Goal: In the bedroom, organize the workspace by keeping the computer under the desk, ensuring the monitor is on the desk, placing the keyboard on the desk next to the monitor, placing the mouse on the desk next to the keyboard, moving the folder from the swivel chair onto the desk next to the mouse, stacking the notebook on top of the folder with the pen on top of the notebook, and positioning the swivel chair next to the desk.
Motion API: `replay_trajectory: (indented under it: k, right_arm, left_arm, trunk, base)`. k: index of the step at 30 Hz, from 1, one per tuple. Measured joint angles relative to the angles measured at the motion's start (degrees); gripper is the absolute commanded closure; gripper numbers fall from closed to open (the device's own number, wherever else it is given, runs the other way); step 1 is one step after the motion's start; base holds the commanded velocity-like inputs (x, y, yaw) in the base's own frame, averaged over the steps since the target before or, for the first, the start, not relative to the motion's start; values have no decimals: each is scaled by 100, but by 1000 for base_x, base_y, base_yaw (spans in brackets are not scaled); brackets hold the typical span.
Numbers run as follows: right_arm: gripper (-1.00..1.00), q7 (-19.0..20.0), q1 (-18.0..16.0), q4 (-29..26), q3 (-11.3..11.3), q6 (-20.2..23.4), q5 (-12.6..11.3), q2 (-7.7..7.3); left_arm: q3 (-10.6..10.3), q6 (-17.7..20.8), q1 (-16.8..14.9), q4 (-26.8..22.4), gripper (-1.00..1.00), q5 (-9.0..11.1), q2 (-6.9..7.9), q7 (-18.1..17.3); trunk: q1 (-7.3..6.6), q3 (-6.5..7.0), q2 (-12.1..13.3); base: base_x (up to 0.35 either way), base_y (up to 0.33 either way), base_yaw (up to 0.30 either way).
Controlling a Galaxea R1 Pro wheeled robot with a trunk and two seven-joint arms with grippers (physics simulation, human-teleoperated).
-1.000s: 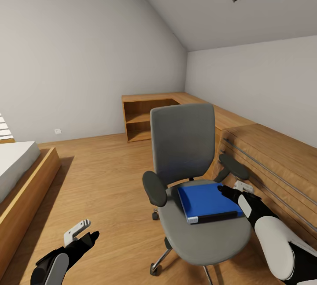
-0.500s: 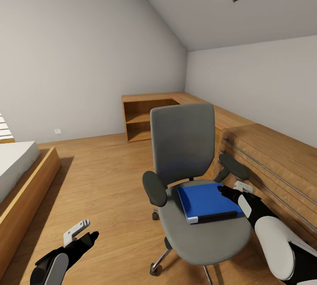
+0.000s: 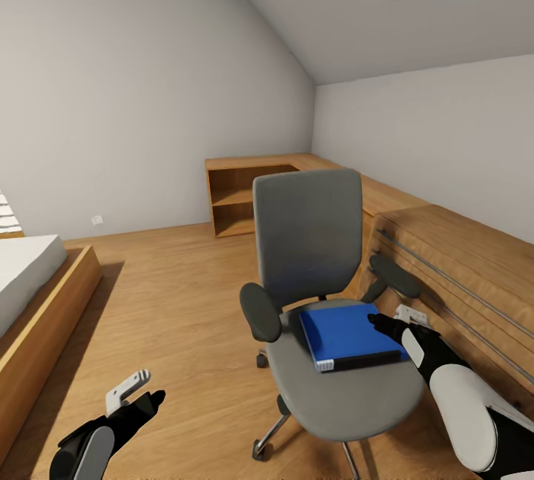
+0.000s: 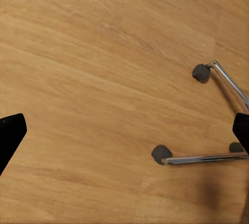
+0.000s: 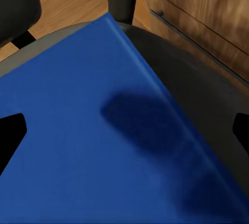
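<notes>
Here my right gripper (image 3: 386, 323) hovers spread wide just over the folder's (image 3: 347, 333) right edge, fingertips (image 5: 11, 130) apart, nothing held. Folder lies flat on the swivel chair (image 3: 319, 257) seat. Left gripper (image 3: 144, 391) hangs low over wood floor (image 4: 93, 79), also wide, empty. Oak shelving (image 3: 245, 198) stands behind the chair.

The chair (image 3: 326, 294) has matt grey cloth padding, matt black armrests and a shiny chrome base. The folder (image 3: 348, 335) looks smooth, matt blue. Floor (image 3: 170, 294) and shelving (image 3: 245, 198) are smooth, satiny oak wood.
</notes>
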Motion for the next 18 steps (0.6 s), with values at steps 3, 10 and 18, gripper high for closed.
replay_trajectory:
  k: [3, 10, 18]
  right_arm:
    - [-100, -2, 0, 7, 0, -3, 9, 6]
    - [-100, -8, 0, 148, 0, -8, 31, 12]
    - [-100, -9, -1, 151, 0, -8, 31, 12]
  left_arm:
    - [-1, 0, 0, 0, -100, 4, -2, 1]
    - [1, -4, 0, 1, -100, 9, 0, 2]
    - [-11, -5, 0, 1, -100, 16, -8, -2]
  trunk:
    - [1, 0, -1]
    - [67, -54, -122]
    - [132, -108, -242]
  base:
    - [0, 0, 0]
    - [0, 0, 0]
    - [0, 0, 0]
